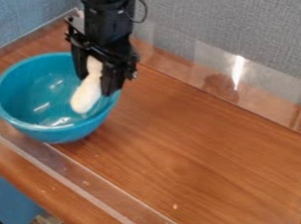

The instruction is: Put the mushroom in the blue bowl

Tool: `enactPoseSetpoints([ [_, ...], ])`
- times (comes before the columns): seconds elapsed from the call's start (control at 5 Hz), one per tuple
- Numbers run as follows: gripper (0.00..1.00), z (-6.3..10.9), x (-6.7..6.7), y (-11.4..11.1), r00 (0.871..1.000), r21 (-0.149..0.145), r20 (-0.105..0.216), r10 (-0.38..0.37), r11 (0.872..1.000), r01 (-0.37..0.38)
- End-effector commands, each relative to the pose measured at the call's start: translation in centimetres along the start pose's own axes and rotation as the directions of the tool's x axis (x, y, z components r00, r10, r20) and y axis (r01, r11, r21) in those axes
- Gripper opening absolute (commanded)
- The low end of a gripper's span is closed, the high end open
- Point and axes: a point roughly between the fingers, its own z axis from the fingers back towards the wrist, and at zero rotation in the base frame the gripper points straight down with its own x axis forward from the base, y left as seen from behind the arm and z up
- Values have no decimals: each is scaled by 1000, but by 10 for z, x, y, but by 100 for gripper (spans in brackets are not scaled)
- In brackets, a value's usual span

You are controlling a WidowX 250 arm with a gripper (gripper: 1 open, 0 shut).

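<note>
Camera view, the only one: the mushroom [85, 90] hangs pinched in the gripper [98, 79], whose jaws are pressed onto its upper end, with its pale body dangling over the right inner side of the blue bowl [35, 98]. That hold probably keeps it above the rim so a release drops it inside. The fingers hide its top, so the cap's colour is hard to read. The wooden table [204, 139] is cut off at the frame edge.
</note>
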Motion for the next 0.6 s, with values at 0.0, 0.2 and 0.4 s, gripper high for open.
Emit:
enactPoseSetpoints([
  [0.0, 0, 13, 11, 6, 998, 24, 60, -5, 1000, 4],
  [0.2, 0, 11, 13, 8, 998, 27, 61, -5, 1000, 3],
  [0.4, 0, 9, 14, 11, 998, 30, 64, -5, 1000, 3],
])
